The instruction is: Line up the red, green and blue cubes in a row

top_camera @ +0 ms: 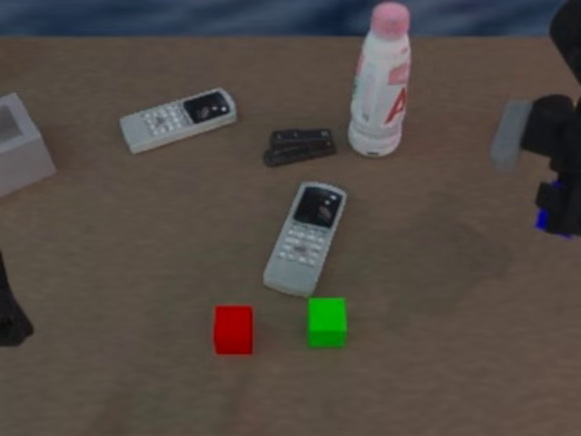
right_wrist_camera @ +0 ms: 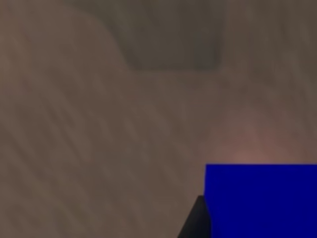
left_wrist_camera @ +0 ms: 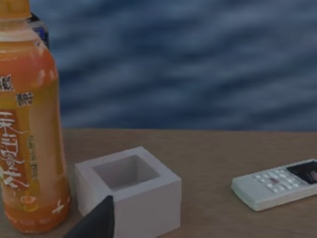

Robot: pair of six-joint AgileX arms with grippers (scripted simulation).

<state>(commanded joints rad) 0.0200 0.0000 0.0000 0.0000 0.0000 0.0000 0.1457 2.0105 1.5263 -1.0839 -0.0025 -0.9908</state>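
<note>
Mostly bare brown table — blurred blue backdrop, perhaps wall.

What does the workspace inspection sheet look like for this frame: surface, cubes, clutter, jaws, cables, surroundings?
Surface: brown wooden table, a faint shadow right of centre.
Job's things: red cube and green cube side by side, apart, near the front edge; blue cube held up at the right edge by the right gripper.
Clutter: two grey remotes, a black stapler-like item, a pink-capped white bottle, a pale grey hollow block, an orange bottle.
Grippers: right one shut on the blue cube; left gripper parked at the left edge, jaws not readable.
Cables: nothing seen.
Surroundings: blurred blue backdrop beyond the table.
</note>
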